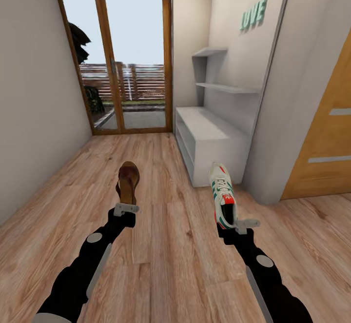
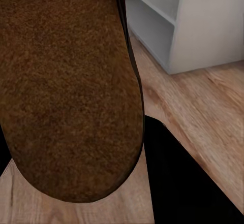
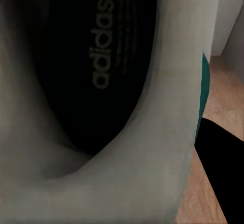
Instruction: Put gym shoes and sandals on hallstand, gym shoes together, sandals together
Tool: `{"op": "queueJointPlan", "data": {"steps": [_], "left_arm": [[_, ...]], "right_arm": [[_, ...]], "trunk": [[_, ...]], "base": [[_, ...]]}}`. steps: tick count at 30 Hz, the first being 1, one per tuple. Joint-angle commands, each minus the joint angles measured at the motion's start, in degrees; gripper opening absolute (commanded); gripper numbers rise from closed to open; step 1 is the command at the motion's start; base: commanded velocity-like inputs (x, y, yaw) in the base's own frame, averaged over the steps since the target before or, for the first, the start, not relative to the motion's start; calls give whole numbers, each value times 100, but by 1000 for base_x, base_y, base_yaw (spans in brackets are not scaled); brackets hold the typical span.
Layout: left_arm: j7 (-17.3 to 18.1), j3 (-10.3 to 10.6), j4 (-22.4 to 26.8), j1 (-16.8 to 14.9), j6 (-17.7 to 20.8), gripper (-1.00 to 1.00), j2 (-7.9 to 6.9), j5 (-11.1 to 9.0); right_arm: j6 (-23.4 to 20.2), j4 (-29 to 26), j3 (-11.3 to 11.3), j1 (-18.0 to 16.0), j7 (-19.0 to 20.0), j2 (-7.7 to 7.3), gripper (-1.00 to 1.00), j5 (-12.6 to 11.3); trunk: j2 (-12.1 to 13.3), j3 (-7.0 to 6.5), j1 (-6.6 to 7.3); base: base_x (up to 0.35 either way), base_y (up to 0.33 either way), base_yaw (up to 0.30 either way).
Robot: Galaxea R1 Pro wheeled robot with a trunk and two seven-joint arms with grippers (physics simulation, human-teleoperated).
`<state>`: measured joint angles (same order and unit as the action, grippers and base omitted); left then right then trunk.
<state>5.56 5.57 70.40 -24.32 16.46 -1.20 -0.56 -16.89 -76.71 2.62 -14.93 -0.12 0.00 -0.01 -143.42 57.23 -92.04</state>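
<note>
The low white bench-like hallstand with two open tiers is standing against the right wall on the light wood-plank floor, its top bare. The right gripper is pinching the heel of a white lace-up gym shoe with green stripes and red patches, toe pointing away toward the rack's near end. The left gripper is clamping a dark brown leather sandal by its heel, footbed facing up above the floor.

Both arms extended forward; left gripper clamped on sandal, right gripper clamped on shoe.
</note>
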Motion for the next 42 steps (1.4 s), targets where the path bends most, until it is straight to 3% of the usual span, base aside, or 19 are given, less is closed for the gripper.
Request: {"op": "queueJointPlan", "data": {"steps": [1, 16, 42], "left_arm": [[16, 5, 8, -3, 33, -100, -3, 13], [16, 5, 8, -2, 33, -100, -3, 14], [16, 5, 8, -3, 33, -100, -3, 12]], "right_arm": [[-33, -11, 1, -2, -6, 0, -100, 1], [-33, -11, 2, -2, -7, 0, -100, 1], [-33, -11, 2, -2, -8, 0, -100, 6]], "trunk": [[-2, 8, -2], [-2, 44, -2], [-2, 97, -2]], "base": [[347, 0, 166], [341, 14, 170], [309, 148, 141]]}}
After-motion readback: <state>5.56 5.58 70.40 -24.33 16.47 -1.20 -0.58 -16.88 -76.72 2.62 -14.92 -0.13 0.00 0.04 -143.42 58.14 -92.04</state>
